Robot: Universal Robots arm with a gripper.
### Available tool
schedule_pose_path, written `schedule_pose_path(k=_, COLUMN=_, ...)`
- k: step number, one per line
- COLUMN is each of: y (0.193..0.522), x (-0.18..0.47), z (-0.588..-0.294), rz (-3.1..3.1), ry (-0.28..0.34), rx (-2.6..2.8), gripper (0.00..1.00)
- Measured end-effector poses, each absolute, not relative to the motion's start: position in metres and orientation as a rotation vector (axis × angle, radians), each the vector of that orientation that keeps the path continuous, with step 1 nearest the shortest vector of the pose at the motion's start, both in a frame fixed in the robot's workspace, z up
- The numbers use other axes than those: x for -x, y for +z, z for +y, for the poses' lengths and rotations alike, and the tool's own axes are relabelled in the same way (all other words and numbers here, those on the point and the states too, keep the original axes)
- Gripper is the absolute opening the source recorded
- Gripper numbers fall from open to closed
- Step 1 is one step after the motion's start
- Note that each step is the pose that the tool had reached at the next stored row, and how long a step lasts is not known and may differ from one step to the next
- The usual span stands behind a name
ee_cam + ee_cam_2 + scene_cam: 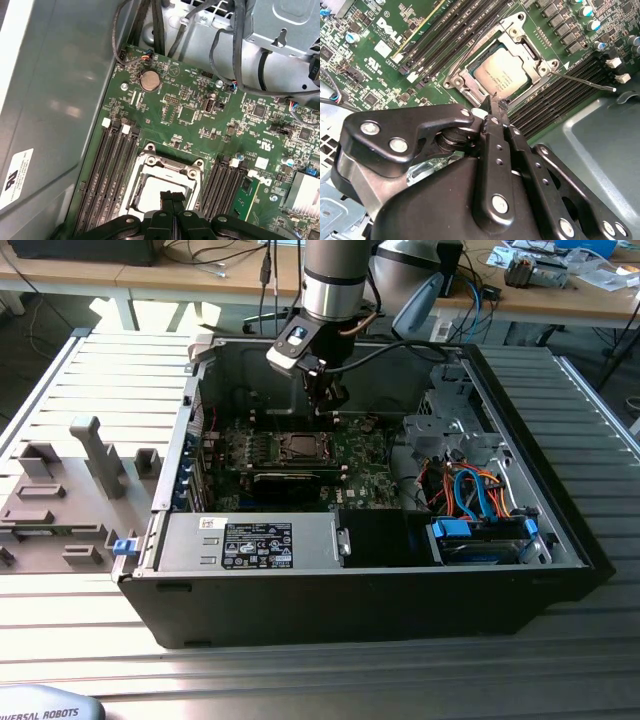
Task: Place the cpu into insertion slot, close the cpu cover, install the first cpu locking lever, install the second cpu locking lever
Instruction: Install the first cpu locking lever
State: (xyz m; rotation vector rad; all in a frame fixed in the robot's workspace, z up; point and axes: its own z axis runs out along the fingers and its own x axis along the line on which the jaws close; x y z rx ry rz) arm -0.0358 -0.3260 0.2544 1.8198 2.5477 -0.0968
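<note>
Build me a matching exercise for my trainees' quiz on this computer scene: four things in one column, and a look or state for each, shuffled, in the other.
Column one:
1. cpu
2. cpu cover
3. gripper
4. coin battery

Column two:
A. round and silvery, set on the green board
B. shut, poised at the frame's edge
C. silver-grey square seen through a window
D. metal frame lying flat around the chip

Pairs: 1-C, 2-D, 3-B, 4-A.
</note>
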Motion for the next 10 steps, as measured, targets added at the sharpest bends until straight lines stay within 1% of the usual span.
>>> schedule_pose_path(k=10, y=0.2544, x=0.0357, z=-0.326, rz=2.573, ry=-0.097, rx=-1.782, gripper=0.11)
